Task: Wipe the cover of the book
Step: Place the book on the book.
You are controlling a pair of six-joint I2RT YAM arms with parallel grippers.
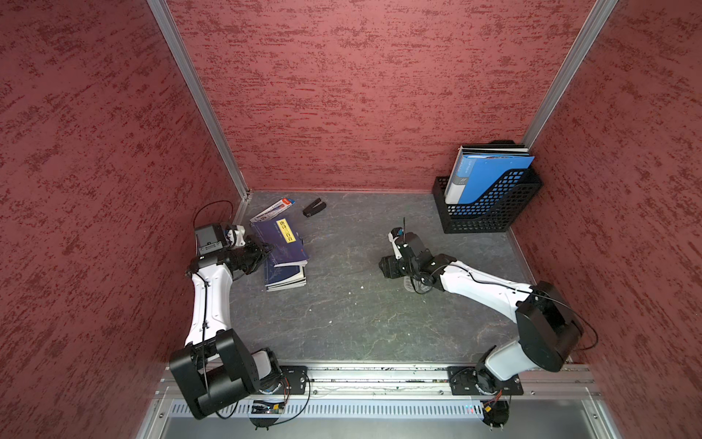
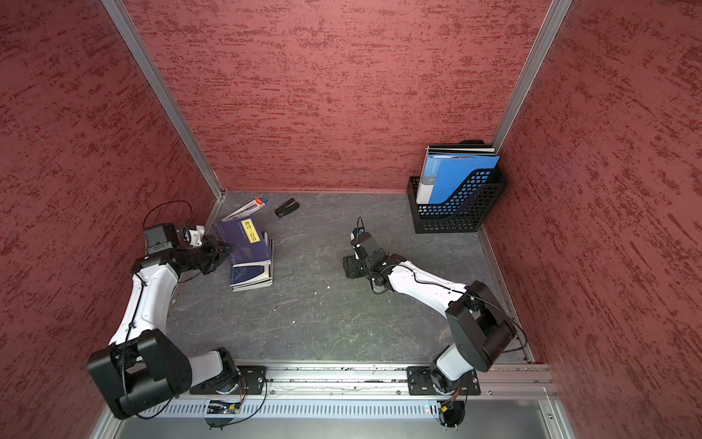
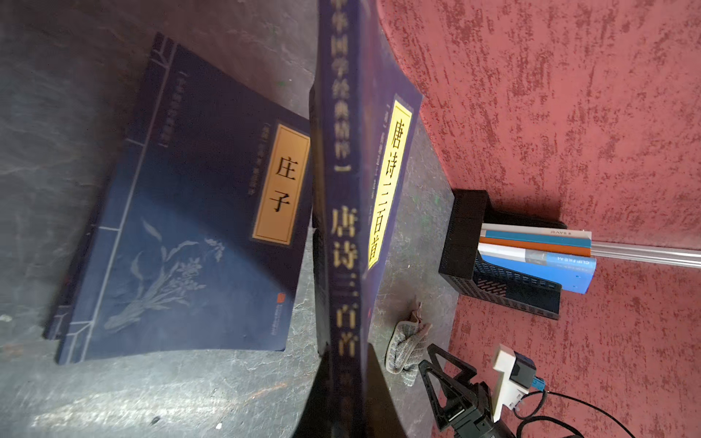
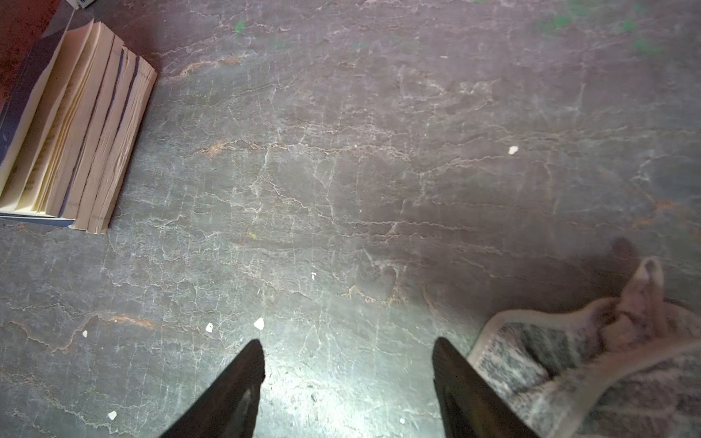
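The book [image 1: 282, 243] is gripped by the left end effector [image 1: 263, 249]; cloth [image 4: 561, 364] is seen loose beside the wide, empty right end effector [image 4: 349, 343]; wiping's probably not done.

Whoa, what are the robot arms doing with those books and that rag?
The left pincer is shut on the edge of the top blue book, the one with the yellow label, tipping it up off the stack of books beneath. The right pincer is open and empty, low over the table, with the grey cloth lying crumpled right beside it. No wiping is happening at this moment.
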